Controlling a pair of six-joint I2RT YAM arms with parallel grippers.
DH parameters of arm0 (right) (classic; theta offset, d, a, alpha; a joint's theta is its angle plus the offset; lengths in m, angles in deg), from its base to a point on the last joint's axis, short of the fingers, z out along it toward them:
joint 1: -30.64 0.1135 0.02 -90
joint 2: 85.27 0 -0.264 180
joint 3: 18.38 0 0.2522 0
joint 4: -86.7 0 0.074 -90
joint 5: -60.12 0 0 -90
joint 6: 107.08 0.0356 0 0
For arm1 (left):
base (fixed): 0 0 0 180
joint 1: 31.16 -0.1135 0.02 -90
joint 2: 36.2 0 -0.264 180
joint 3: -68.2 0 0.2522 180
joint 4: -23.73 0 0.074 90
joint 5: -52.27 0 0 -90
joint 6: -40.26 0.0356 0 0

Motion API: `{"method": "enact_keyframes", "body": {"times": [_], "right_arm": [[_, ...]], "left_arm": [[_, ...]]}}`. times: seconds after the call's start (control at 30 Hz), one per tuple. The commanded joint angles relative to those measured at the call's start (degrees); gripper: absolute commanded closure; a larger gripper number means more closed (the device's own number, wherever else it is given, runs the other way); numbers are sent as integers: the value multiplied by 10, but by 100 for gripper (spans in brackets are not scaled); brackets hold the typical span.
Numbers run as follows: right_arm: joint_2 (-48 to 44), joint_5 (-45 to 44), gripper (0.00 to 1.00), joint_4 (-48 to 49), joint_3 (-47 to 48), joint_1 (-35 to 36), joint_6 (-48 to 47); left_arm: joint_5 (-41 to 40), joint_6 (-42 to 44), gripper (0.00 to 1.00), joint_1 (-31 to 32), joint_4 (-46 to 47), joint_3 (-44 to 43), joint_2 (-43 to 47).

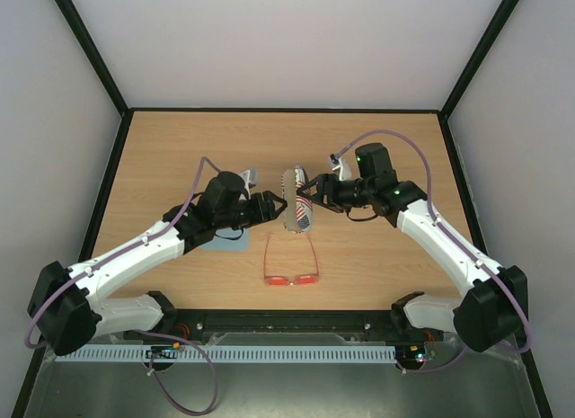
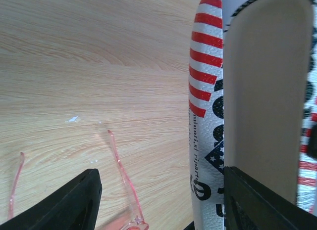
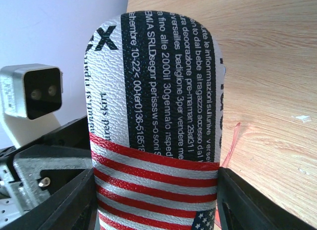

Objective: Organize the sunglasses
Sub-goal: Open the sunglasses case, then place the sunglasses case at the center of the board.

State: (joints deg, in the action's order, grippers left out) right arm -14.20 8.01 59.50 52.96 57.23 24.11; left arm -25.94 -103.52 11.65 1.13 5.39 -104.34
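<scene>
The sunglasses (image 1: 290, 262), with a thin red-orange frame and red lenses, lie unfolded on the wooden table in front of the case, temples pointing away from the arm bases. Their temples show in the left wrist view (image 2: 122, 176), and one sliver shows in the right wrist view (image 3: 230, 141). The flag-patterned case (image 1: 296, 211) is held off the table between both grippers. My right gripper (image 3: 156, 205) is shut on the case (image 3: 154, 141) across its width. My left gripper (image 2: 161, 205) is open; the case's open edge (image 2: 205, 116) lies beside its right finger, with the beige lining (image 2: 262, 91) showing.
A light-blue cloth (image 1: 225, 244) lies on the table under my left arm. Black-edged walls close the table on the left, back and right. My left arm's grey wrist camera (image 3: 32, 96) sits to the left of the case.
</scene>
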Motion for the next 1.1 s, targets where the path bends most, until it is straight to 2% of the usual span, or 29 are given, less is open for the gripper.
{"method": "enact_keyframes", "body": {"times": [0.0,0.47,0.67,0.87,1.07], "right_arm": [[-33,37,83,2,29,0,0],[9,13,83,22,19,-1,-15],[149,35,83,98,43,-12,-26],[305,75,82,145,113,-22,-43],[403,124,80,231,133,-35,-28]], "left_arm": [[-24,14,31,-17,-63,20,11],[-20,29,22,-55,-104,-10,48],[1,51,18,-113,-133,-9,87],[25,71,18,-159,-152,6,108],[40,85,18,-180,-154,16,106]]}}
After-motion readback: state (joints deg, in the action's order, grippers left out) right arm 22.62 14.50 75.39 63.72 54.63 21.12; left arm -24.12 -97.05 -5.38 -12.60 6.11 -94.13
